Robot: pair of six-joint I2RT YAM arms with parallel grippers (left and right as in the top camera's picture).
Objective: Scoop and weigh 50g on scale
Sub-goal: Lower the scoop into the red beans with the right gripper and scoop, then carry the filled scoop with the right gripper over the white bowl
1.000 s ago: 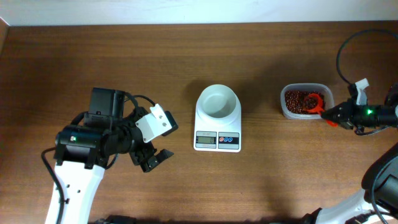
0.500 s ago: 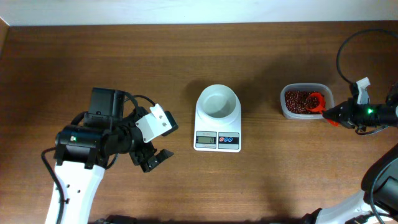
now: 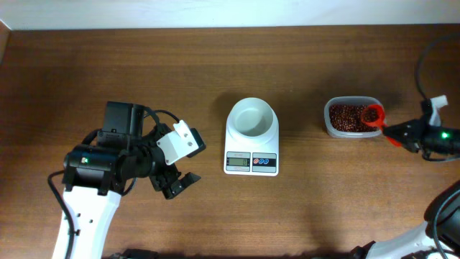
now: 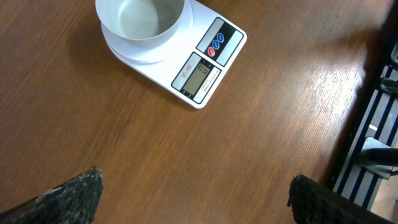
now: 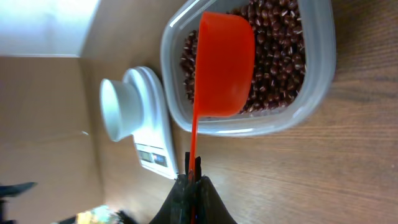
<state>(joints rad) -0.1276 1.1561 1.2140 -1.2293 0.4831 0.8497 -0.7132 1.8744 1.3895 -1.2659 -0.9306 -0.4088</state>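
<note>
fingers (image 5: 180,206) of the right gripper (image 5: 194,180) were pinched shut partway along the thin handle of an orange-red scoop (image 5: 224,62), with no gap showing between them; from the wrist view the cup of the scoop hung over the clear tub (image 5: 314,93), its rounded back towards the camera, so whether it carried anything could not be told. the beans (image 5: 277,56), small and dark reddish-brown, lay inside that tub, and none could be seen in the bowl (image 4: 140,15) of the scale (image 4: 199,62). seen from overhead, the right gripper (image 3: 397,132) sat just to the right of the tub (image 3: 328,121), the scoop (image 3: 373,114) was over the tub's right-hand edge, and the beans (image 3: 346,119) filled the rest of it. the scale (image 3: 251,147) stood near the middle of the wooden table (image 3: 215,65), well apart from the tub, with its round white bowl (image 3: 252,116) at the back and the grey display (image 3: 238,162) and the red and blue buttons (image 3: 264,162) at the front. the left gripper (image 3: 177,184) was off to the left of the scale, clear of it, with its jaws spread wide and nothing between them; its wrist view showed the two dark fingertips (image 4: 74,193) far apart above bare wood
</note>
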